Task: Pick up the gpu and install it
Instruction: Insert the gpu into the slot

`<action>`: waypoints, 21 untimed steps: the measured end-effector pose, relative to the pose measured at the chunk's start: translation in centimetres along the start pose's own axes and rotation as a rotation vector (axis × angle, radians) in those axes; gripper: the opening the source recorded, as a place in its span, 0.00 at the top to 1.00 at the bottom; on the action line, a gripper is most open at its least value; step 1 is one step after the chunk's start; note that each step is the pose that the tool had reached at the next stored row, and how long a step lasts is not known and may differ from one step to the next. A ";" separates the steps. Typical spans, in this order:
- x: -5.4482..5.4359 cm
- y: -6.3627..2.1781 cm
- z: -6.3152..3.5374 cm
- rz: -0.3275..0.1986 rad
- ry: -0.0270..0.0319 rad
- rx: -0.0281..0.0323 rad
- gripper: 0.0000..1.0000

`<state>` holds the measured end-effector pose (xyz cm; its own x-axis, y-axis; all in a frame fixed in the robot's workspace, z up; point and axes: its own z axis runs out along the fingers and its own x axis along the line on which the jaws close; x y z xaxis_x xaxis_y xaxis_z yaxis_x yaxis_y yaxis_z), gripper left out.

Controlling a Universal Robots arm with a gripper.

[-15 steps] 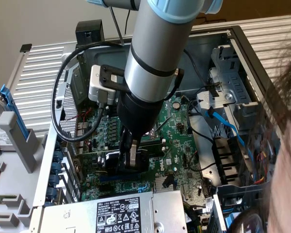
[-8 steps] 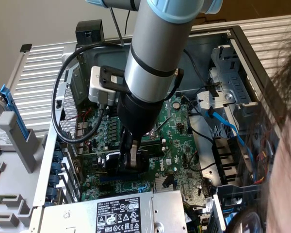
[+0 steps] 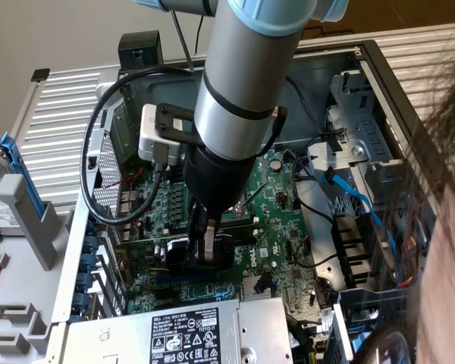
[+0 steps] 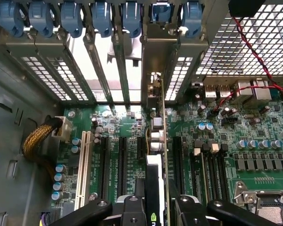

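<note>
Green motherboard [image 3: 284,216] lay inside the open case [image 3: 318,76].

Exterior view: the gripper [image 3: 205,252] was down in the case with its jaws partly closed, pinching the gpu [image 3: 176,256] by its black cooler block. The card stood on edge over the board, near the power supply [image 3: 186,334].

Wrist view: the gripper [image 4: 159,207] clamped the gpu [image 4: 154,174] from both sides. The card was edge-on and upright among the expansion slots [image 4: 122,160]. Its silver bracket [image 4: 153,80] sat against the rear slot openings, below the blue clips [image 4: 160,14]. Couldn't tell whether it was seated.
</note>
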<state>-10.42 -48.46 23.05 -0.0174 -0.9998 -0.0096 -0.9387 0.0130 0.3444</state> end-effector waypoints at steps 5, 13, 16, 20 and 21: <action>0.0 0.04 0.01 0.000 0.0001 0.0004 0.71; 0.0 0.09 0.03 0.000 0.0001 0.0002 0.71; 0.0 0.09 0.02 0.000 0.0002 -0.0033 0.71; 0.0 0.08 0.05 0.000 0.0001 -0.0035 0.71; 0.0 0.07 0.06 0.000 0.0000 -0.0029 0.71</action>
<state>-10.50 -48.43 23.01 -0.0174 -0.9998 -0.0096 -0.9377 0.0130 0.3472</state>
